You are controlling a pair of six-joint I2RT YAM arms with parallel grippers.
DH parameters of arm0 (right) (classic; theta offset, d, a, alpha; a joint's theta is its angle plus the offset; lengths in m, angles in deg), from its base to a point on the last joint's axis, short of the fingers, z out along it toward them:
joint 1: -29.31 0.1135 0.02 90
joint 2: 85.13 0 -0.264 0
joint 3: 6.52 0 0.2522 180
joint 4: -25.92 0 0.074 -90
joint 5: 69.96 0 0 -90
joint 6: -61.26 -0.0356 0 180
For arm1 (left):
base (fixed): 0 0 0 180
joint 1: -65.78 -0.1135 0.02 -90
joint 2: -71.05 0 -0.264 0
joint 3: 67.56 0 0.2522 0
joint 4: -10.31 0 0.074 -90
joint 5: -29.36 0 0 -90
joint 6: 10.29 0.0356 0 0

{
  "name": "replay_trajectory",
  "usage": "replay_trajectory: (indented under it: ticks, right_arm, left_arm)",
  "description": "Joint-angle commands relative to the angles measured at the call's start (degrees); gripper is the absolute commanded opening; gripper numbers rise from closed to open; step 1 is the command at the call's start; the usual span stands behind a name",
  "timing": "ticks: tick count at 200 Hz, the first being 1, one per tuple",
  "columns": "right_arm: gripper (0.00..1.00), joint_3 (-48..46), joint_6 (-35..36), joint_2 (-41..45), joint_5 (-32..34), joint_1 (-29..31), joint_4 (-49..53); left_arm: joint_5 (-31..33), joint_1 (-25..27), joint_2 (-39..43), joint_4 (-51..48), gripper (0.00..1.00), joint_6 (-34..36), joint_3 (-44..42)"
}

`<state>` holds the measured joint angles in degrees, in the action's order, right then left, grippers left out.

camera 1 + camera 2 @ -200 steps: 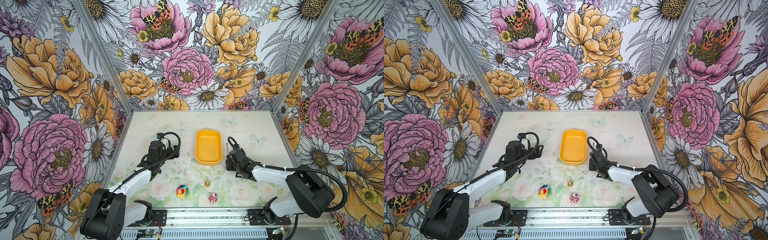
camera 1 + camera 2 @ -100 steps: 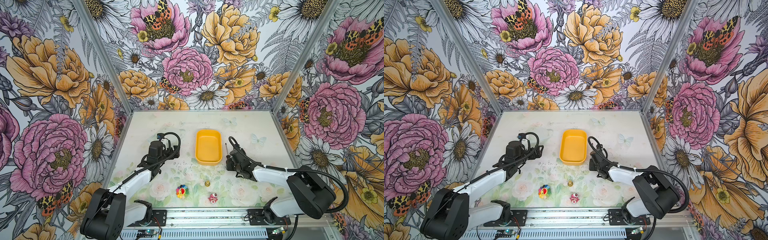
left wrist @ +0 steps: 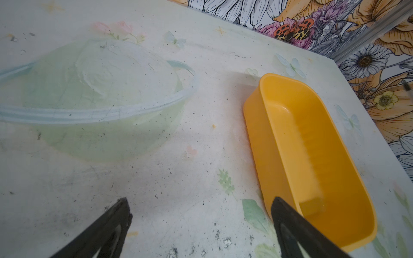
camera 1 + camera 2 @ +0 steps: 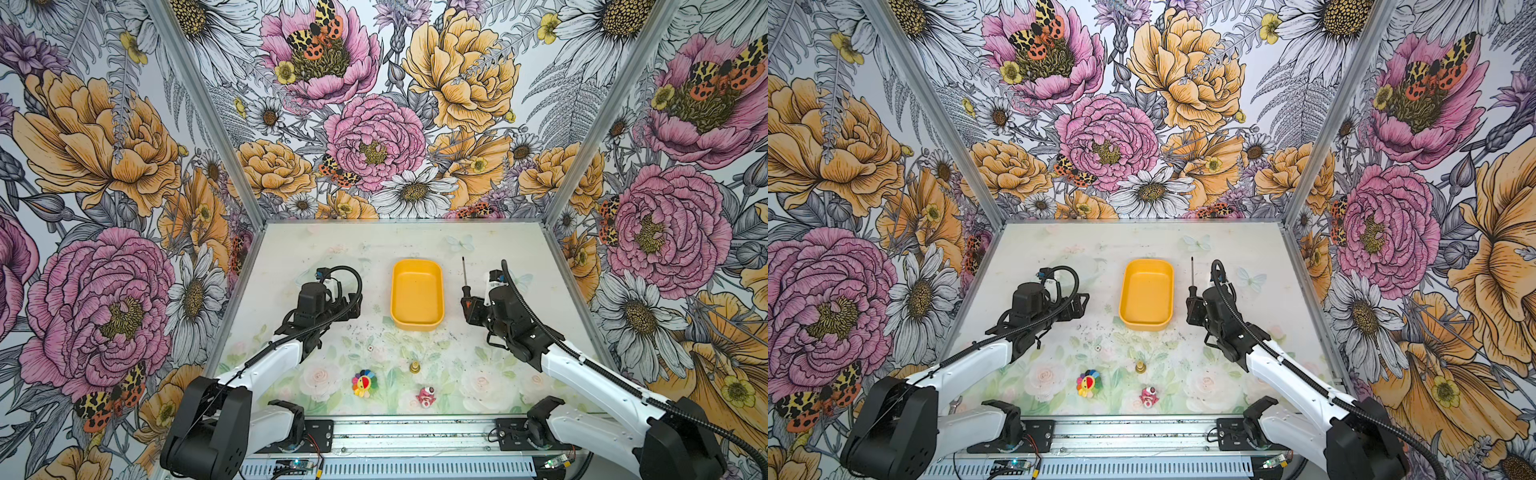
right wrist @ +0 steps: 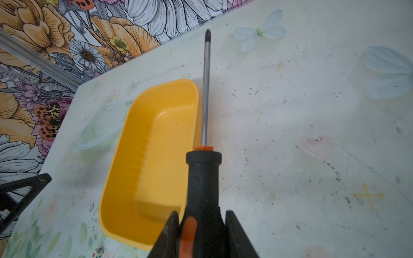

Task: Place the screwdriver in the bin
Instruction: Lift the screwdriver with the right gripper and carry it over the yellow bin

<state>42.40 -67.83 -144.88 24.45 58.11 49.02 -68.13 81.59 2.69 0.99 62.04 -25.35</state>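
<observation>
screwdriver [image 5: 204, 187] in right gripper [image 5: 201, 232]

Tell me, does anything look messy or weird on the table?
Nothing is broken or spilled. Only black specks dirty the table near the bin. The right claw holds the screwdriver beside the bin, not inside yet.

left claw [image 3: 199, 201]: spread wide | bin [image 3: 312, 145]: upright on table [image 3: 156, 178], just beside

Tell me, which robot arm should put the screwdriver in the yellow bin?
The right one. The right gripper is shut on the screwdriver by its handle, close beside the bin. The left gripper is open and empty on the bin's other side.
</observation>
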Motion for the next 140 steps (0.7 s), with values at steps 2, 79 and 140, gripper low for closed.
replay_trajectory:
  ticks: [2,79,140]
  right_arm:
    - [0.00,6.95,-0.50,-1.54,0.05,0.68,-0.21]
    - [0.00,23.57,-2.63,-23.76,4.52,8.07,0.12]
    - [0.00,28.31,-6.56,-34.06,5.00,10.57,2.26]
  left_arm:
    - [-2.01,0.36,0.76,0.21,0.99,-0.62,0.48]
    - [-2.72,0.44,1.03,0.11,0.99,-1.43,0.12]
    - [-2.91,0.46,1.03,-0.14,0.99,-1.00,0.25]
